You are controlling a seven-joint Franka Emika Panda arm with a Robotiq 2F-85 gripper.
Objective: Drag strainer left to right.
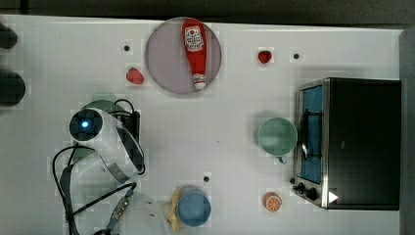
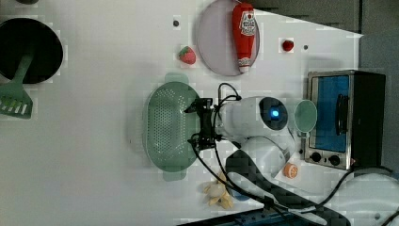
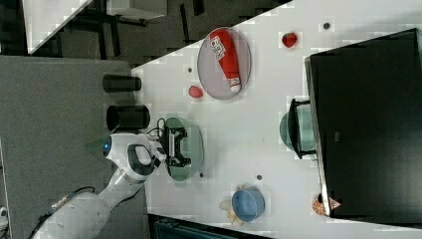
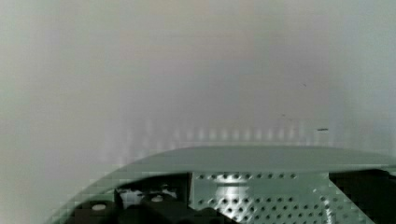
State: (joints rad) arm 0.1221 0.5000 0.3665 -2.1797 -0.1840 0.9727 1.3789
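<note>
The strainer (image 2: 167, 125) is a pale mint-green oblong colander with rows of tiny holes, lying flat on the white table. In the top view my arm covers most of it, leaving green edges of the strainer (image 1: 100, 104) showing. My gripper (image 2: 197, 123) hangs over the strainer's rim on the left view's right side, open wide, with nothing between its fingers. In the right view the gripper (image 3: 178, 147) sits above the strainer (image 3: 195, 149). The wrist view looks close along the strainer's rim (image 4: 261, 157) and perforated wall, with dark fingers (image 4: 140, 207) low at either side.
A teal mug (image 1: 277, 137) stands in front of the toaster oven (image 1: 359, 142) at the top view's right. A ketchup bottle (image 1: 195, 51) lies on a round plate (image 1: 164, 63). A blue bowl (image 1: 194, 207), an orange slice (image 1: 272, 201), strawberries (image 1: 135, 76), a black pan (image 2: 28, 49) and a green spatula (image 2: 16, 100) are around.
</note>
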